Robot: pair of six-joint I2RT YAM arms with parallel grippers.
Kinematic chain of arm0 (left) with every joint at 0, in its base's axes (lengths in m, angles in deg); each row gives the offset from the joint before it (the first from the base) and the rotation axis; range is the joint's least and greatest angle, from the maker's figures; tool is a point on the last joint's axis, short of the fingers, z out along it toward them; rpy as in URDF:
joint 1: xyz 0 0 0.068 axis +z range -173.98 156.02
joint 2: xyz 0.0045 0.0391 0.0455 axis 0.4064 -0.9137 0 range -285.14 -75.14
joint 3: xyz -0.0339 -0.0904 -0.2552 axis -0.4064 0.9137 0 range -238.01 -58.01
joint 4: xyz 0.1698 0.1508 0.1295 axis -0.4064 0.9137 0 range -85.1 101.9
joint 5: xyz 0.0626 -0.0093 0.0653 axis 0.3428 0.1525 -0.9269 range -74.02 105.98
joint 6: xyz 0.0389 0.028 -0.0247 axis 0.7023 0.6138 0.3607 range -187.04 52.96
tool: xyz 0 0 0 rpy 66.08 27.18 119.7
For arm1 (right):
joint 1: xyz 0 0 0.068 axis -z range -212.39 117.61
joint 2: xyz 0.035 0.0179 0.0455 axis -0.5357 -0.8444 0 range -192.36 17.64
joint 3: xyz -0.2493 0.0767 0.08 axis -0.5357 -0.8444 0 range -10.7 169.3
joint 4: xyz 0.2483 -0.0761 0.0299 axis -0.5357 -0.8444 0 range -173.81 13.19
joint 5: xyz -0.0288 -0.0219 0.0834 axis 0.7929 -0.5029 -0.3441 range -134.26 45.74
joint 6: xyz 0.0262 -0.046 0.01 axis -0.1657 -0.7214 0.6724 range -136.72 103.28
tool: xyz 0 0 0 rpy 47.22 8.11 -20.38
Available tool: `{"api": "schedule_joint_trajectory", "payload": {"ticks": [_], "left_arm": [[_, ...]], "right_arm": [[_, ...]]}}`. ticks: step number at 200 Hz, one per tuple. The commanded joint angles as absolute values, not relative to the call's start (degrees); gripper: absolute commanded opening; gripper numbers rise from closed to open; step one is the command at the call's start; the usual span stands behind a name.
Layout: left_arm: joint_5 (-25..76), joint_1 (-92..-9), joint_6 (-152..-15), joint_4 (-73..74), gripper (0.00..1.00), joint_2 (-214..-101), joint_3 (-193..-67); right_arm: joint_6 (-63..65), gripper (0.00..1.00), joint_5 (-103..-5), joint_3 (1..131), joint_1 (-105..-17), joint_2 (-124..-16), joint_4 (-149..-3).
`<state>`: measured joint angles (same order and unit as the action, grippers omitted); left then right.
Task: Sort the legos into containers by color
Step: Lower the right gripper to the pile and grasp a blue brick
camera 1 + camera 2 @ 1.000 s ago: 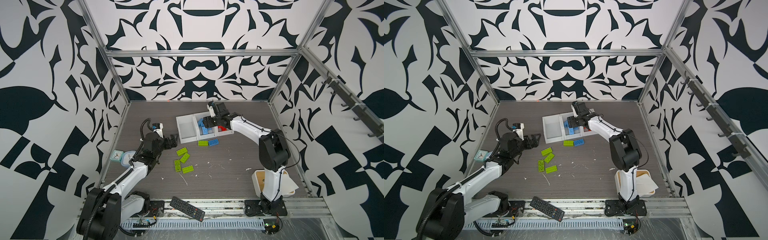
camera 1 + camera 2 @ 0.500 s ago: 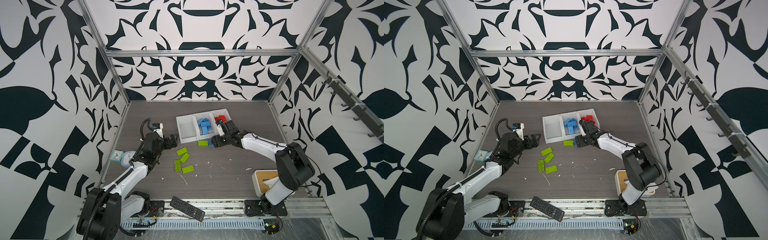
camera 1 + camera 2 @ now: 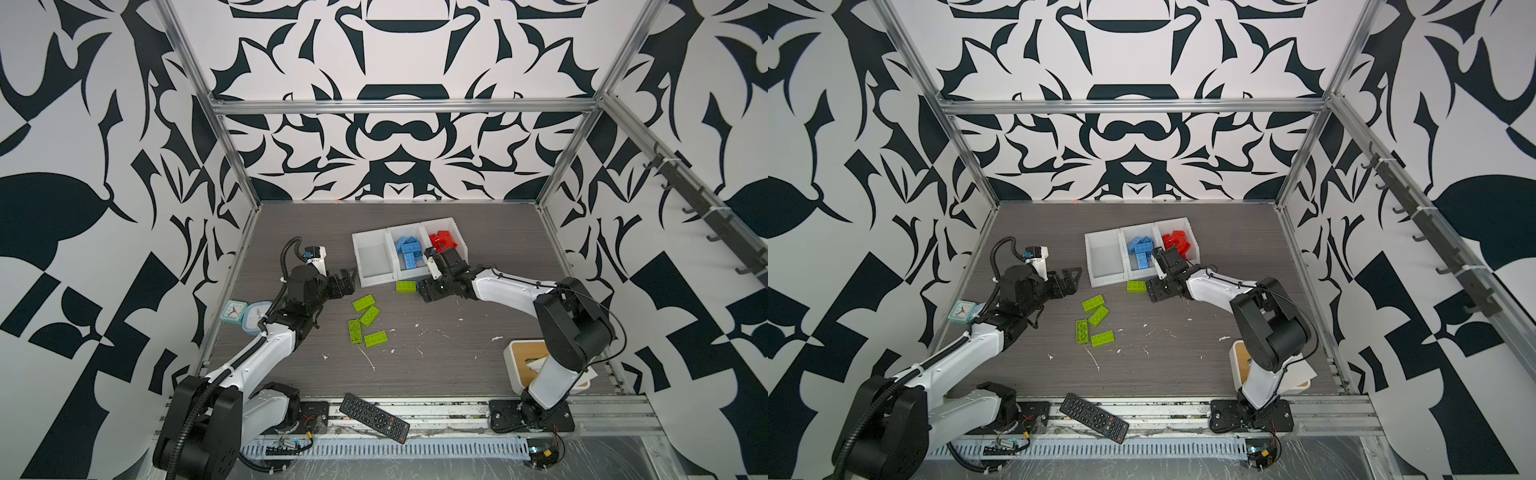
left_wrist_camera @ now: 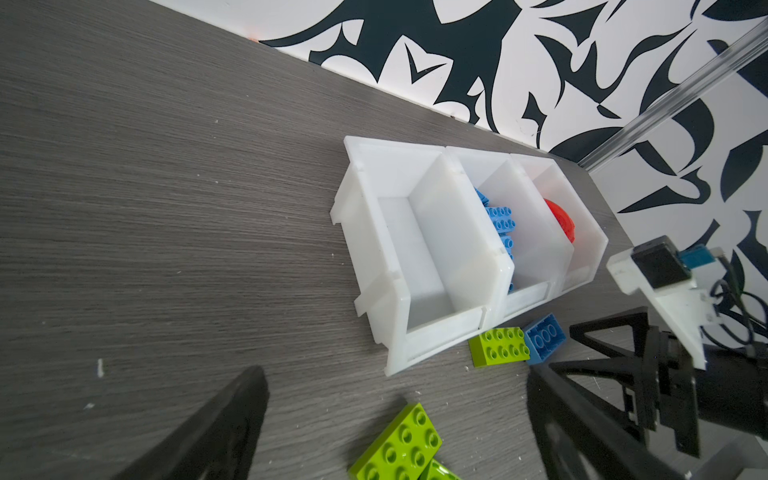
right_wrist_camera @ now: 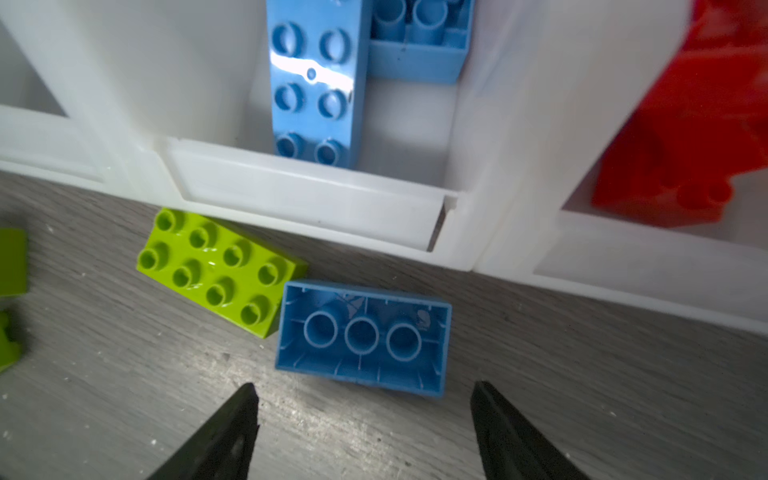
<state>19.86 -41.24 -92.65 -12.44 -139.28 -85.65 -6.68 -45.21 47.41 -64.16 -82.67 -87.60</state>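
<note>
Three joined white containers (image 3: 360,243) stand at the back of the table. The left one is bare, the middle holds blue legos (image 3: 408,253), the right holds red legos (image 3: 442,241). In front of them a lime brick (image 5: 220,270) lies beside an upside-down blue brick (image 5: 361,336). My right gripper (image 5: 363,399) is open just short of that blue brick, low over the table; in both top views it hides the brick. Several lime bricks (image 3: 365,320) lie mid-table. My left gripper (image 3: 347,280) is open and empty to their left, above bare table.
A small clock (image 3: 232,311) and a round pale-blue tin (image 3: 255,318) sit by the left wall. A black remote (image 3: 374,417) lies on the front rail. A white box with a wooden lid (image 3: 525,357) stands by the right arm's base. White scraps dot the table.
My right gripper came off the middle container, swung forward and down to the table, and now sits in front of the containers at the loose blue brick. The left arm has not moved.
</note>
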Motion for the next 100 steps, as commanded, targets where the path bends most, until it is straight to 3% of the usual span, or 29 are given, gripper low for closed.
{"api": "schedule_joint_trajectory", "payload": {"ticks": [1,100], "left_arm": [[19.7,-41.1,-92.4,-12.9,1.00,-139.3,-85.4],[19.7,-41.1,-92.4,-12.9,1.00,-139.3,-85.4]], "right_arm": [[-7.6,0.83,-43.5,49.6,-64.5,-82.2,-86.9],[-7.9,0.83,-43.3,52.5,-64.7,-87.2,-86.4]]}}
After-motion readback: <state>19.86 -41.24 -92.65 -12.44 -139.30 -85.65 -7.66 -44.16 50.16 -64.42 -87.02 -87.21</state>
